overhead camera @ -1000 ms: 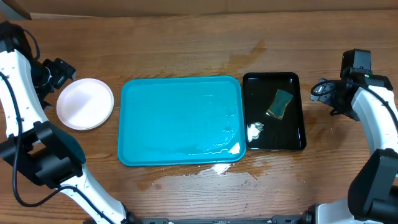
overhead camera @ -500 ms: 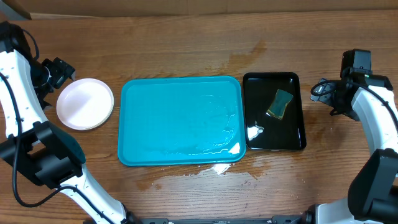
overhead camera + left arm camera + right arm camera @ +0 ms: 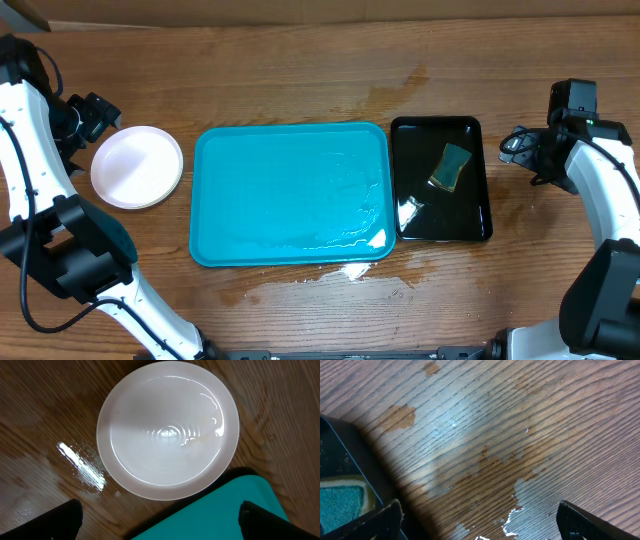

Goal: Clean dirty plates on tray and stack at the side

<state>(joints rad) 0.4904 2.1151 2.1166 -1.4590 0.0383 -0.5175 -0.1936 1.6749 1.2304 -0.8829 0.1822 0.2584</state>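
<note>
Your left pincer [image 3: 160,515] stands released, its two dark fingertips [image 3: 55,520] spread wide and holding nothing. It hangs over the left end of the bench [image 3: 300,70]. Right below it lies a white plate [image 3: 167,430], wet and glossy inside. From above, you find this plate just beside the left edge of the turquoise tray [image 3: 290,195], close to it but not touching. You cannot tell whether other plates lie under it. A streak of water [image 3: 80,467] shines on the wood next to the plate.

The tray sits in the middle of the bench, with a film of water pooled toward its front right corner and a small puddle [image 3: 350,270] on the wood just in front.

Your right pincer [image 3: 479,515] is also released, with its jaws wide apart, and it grips nothing. It hovers over bare, damp wood to the right of the black tray [image 3: 440,225]. That tray lies just beside the turquoise tray's right edge. A green sponge [image 3: 451,166] rests in it.
</note>
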